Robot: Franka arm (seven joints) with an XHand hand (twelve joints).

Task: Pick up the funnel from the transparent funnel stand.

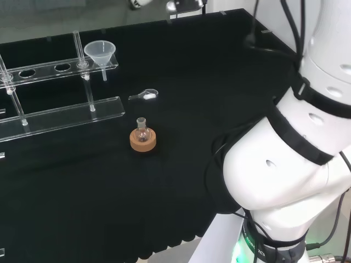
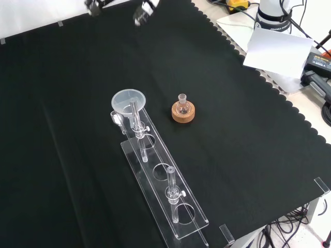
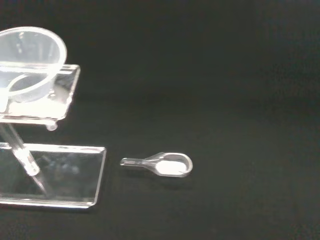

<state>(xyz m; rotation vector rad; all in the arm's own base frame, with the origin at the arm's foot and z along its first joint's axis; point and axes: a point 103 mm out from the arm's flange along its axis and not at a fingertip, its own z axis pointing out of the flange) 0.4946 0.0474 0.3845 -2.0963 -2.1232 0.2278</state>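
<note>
The clear funnel [image 1: 100,52] sits in the end hole of the transparent funnel stand [image 1: 60,68], at the back left of the head view. In the front view the funnel [image 2: 129,102] is at the far end of the stand [image 2: 165,196]. The wrist view shows the funnel's rim [image 3: 27,60] above the stand's base plate [image 3: 55,170]. The hand [image 2: 145,11] hangs at the top edge of the front view, well away from the funnel, its fingertips spread apart and holding nothing. In the head view the hand [image 1: 178,5] just shows at the top edge.
A small round flask on a cork ring [image 1: 142,137] stands mid-cloth, beside the stand in the front view [image 2: 183,109]. A clear scoop holding something white [image 1: 146,95] lies near the stand's end [image 3: 167,164]. The arm's white links [image 1: 285,164] rise on the right.
</note>
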